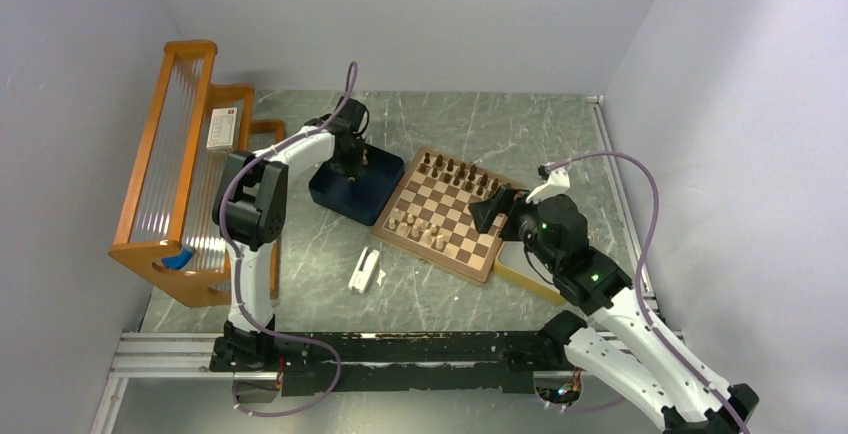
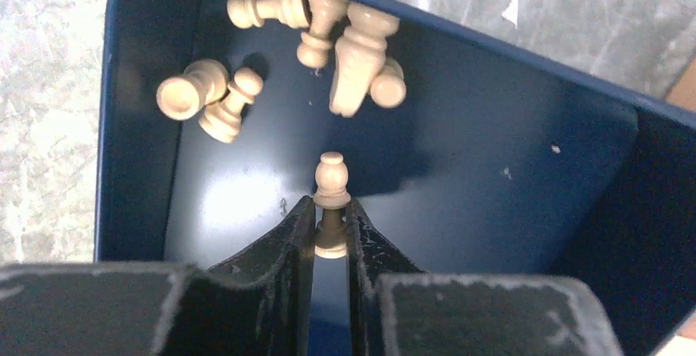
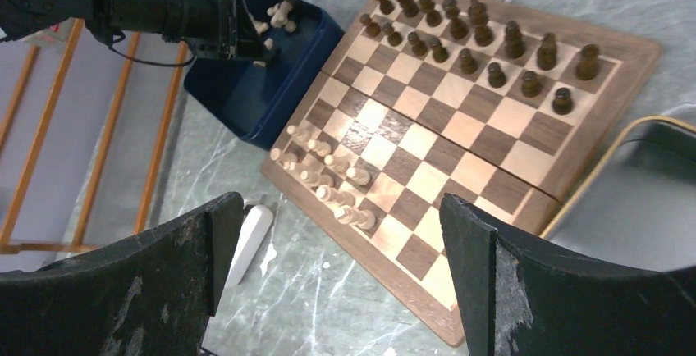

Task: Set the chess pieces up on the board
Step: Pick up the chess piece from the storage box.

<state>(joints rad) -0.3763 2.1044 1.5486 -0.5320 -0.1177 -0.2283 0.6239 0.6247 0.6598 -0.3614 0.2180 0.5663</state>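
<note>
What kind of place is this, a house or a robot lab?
Probably a robot lab: two robot arms bolted to a metal rail, plain walls close around the table, and a chessboard in front of them.

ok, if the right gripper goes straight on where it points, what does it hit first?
The open right gripper likely meets the board, by the pale pieces; nothing shows in between. Depth is unclear, so a piece may come first.

Dark pieces (image 3: 468, 61) line the board's (image 3: 427, 180) far edge in two rows; pale pieces (image 3: 358, 175) cluster upright by its left corner.
</note>
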